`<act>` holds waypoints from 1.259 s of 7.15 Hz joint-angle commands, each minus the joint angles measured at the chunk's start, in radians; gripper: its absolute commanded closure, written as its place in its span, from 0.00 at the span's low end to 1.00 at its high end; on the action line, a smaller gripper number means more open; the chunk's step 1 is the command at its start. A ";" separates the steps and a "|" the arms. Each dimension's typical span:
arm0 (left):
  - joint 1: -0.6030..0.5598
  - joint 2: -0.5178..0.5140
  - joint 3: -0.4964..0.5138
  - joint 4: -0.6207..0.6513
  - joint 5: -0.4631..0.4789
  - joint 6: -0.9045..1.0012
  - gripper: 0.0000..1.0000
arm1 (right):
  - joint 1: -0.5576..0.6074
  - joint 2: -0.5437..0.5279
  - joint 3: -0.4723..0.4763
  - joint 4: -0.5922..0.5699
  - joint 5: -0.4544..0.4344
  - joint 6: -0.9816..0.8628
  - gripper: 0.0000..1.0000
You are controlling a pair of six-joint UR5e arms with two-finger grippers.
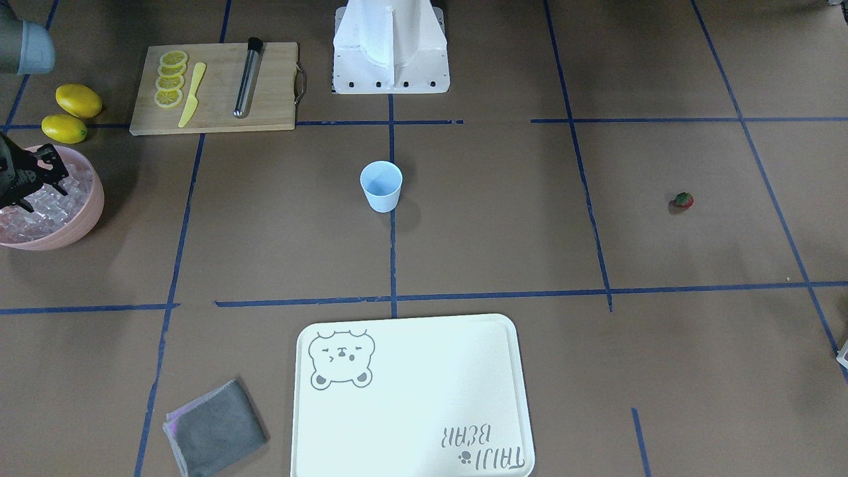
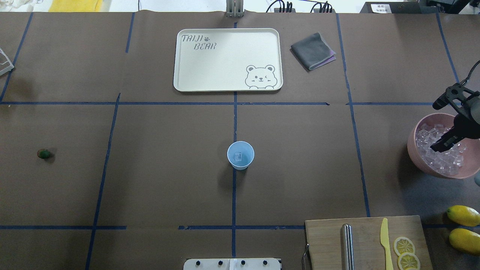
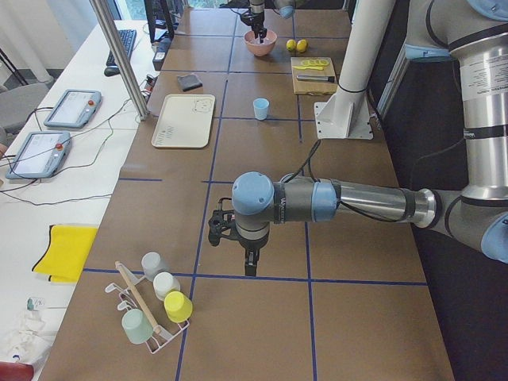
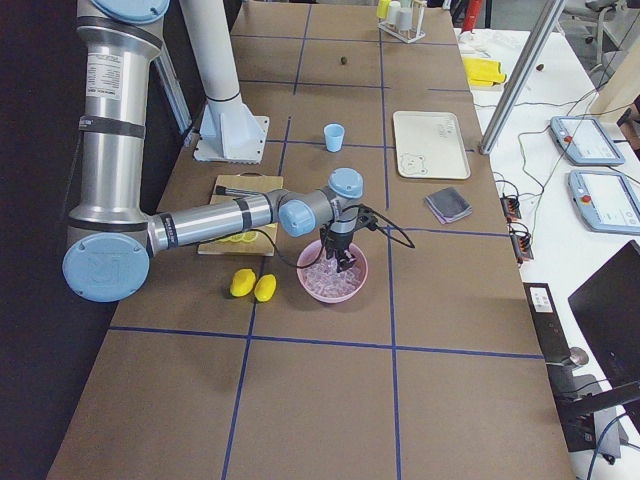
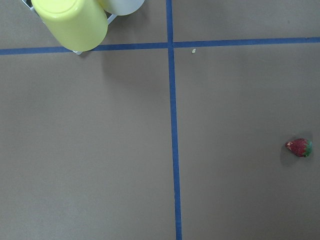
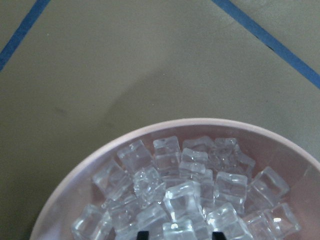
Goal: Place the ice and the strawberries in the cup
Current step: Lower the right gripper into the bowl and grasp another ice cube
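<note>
R gripper (image 2: 439, 145) was down inside the pink bowl (image 2: 412, 144) at the table's far right, fingertips (image 6: 143, 234) apart w/ cubes of the ice (image 6: 180, 195) under and btwn them. Claw was parted, not clamped on any cube as far as the wrist cam showed. Bowl was heaped w/ ice.

L gripper (image 3: 250, 266) hung over bare table near the left end, pointing down. Only the side cam caught it, so can't tell if its claw was parted or closed.

Cup (image 2: 240, 155) stood upright mid-table on the centre tape line, well apart from both arms. One ice cube (image 2: 238, 156) lay in its bottom.

Strawberry (image 5: 299, 147) lay on its side on the table, far left of the cup and well apart from it. L wrist cam had it at the view's right edge.

Also there: cream tray (image 2: 180, 80) on the far side of the cup, a grey cloth (image 2: 311, 50) just right of the tray. Cutting board (image 2: 365, 240) sat near-right w/ a yellow knife (image 2: 385, 240), lemon slices (image 2: 404, 245) and a metal tube (image 2: 347, 245). Two lemons (image 2: 463, 215) lay just right of the board. A rack of cups (image 3: 155, 305) stood at the left end.
</note>
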 commanded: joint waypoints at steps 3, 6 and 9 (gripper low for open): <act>0.000 0.000 -0.002 0.000 0.000 0.000 0.00 | 0.006 -0.003 0.037 -0.002 0.001 -0.004 0.94; 0.000 0.002 -0.002 0.000 0.000 0.000 0.00 | 0.042 0.012 0.100 -0.011 0.010 0.131 0.91; 0.000 0.000 -0.002 0.000 0.000 0.000 0.00 | 0.010 0.165 0.141 -0.013 0.039 0.528 0.91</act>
